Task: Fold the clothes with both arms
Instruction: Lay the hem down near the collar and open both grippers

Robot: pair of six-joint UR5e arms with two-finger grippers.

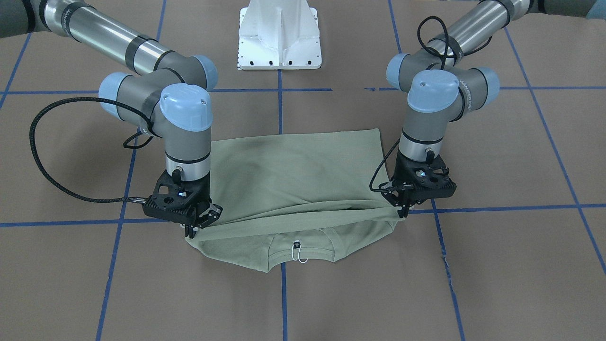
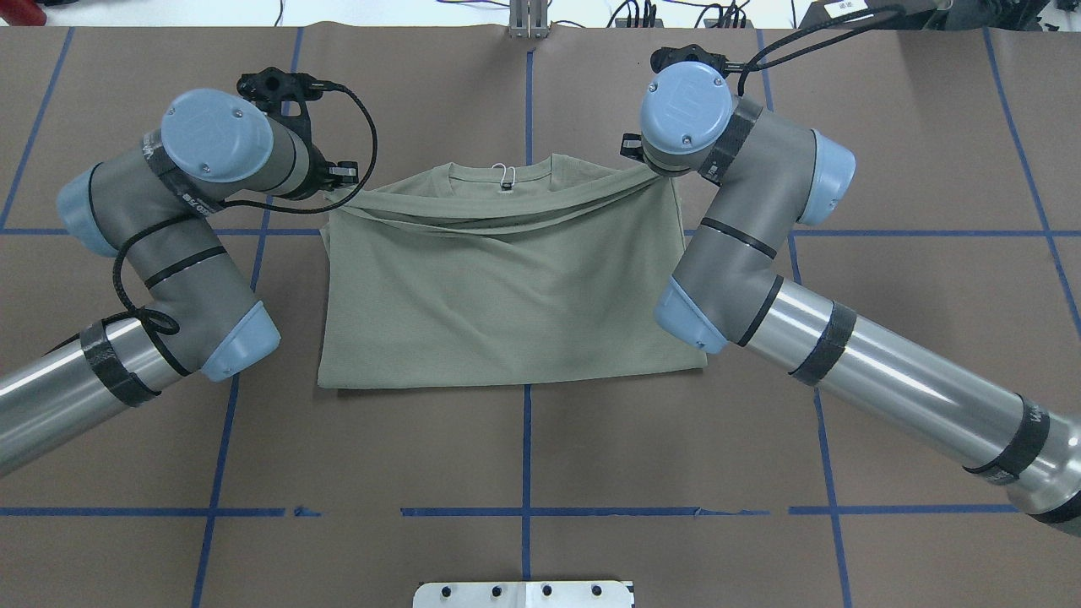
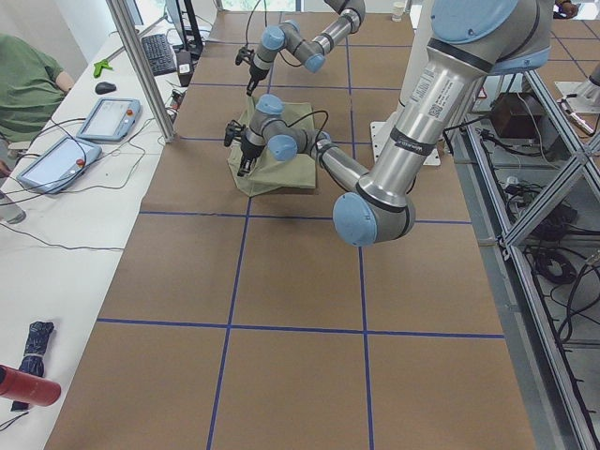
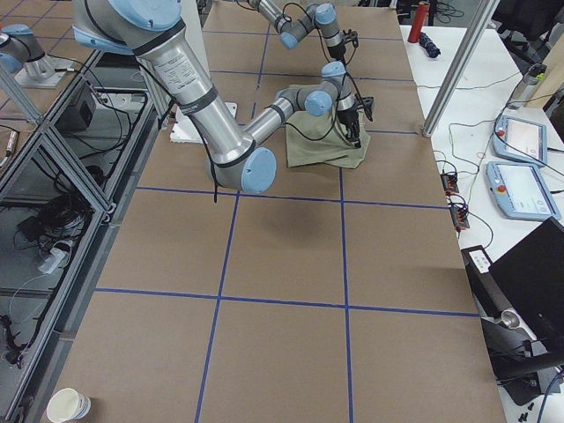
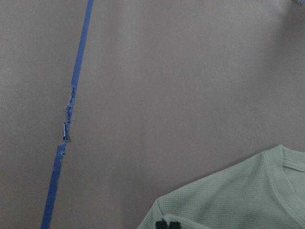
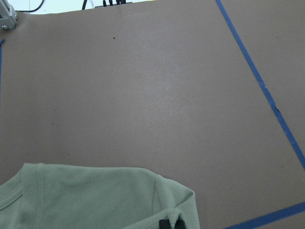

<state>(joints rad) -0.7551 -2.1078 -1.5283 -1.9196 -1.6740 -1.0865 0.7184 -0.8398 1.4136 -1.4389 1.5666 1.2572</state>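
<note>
1. Grey metal with light-blue joint caps, the left arm (image 2: pixel 169 253) comes in from the left of the overhead view. It bends down over the far left corner of the cloth.
2. The left gripper (image 1: pixel 402 212) points down at a slant just above the table, its fingers pinched together on a raised edge of the fabric. In its wrist view the black fingertips (image 5: pixel 161 224) sit on the knit.
3. The pale sage-green shirt (image 2: pixel 507 287) lies at the middle of the brown paper-covered table (image 2: pixel 380 439). It is doubled into a rough rectangle, with the folded edge toward the robot and the neck end away from it.
4. The upper layer's free edge is lifted off the layer beneath and stretched as a creased band between the two grippers.
5. Beyond that band the ribbed collar (image 2: pixel 469 172) lies flat and uncovered, with the white loop tag (image 1: pixel 298 252) at its middle.
6. The right gripper (image 1: pixel 191 231) also points down, clamped on the band's other end at the shirt's far right corner. Its fingertips (image 6: pixel 164 223) rest on the fabric.
7. The right arm (image 2: pixel 887 371) reaches in from the right.
8. Blue tape lines (image 2: pixel 526 439) cross the table, and the white pedestal base (image 1: pixel 279 42) stands at the robot's side.
</note>
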